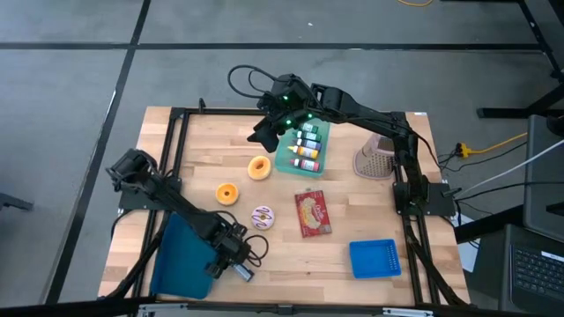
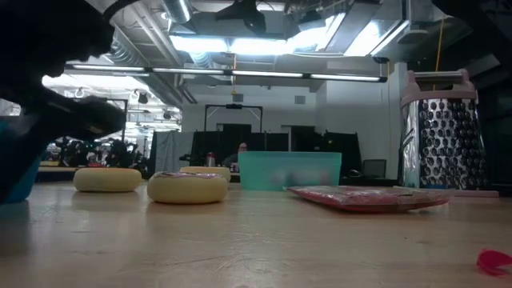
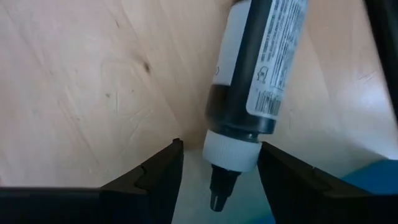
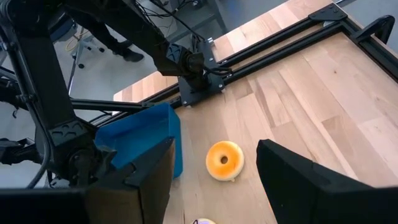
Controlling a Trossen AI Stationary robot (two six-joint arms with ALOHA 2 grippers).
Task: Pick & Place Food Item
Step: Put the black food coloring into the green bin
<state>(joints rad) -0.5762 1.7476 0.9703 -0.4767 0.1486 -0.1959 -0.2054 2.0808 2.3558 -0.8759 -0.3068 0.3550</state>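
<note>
Left tool [image 3: 214,171], fingers apart, straddles a lying bottle [image 3: 258,74], nozzle pointing toward the wrist.

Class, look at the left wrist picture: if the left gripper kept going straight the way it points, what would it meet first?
Most likely the dark bottle lying on the wooden table. The left gripper is open, its fingers either side of the white cap end. How far off it is cannot be judged.
</note>
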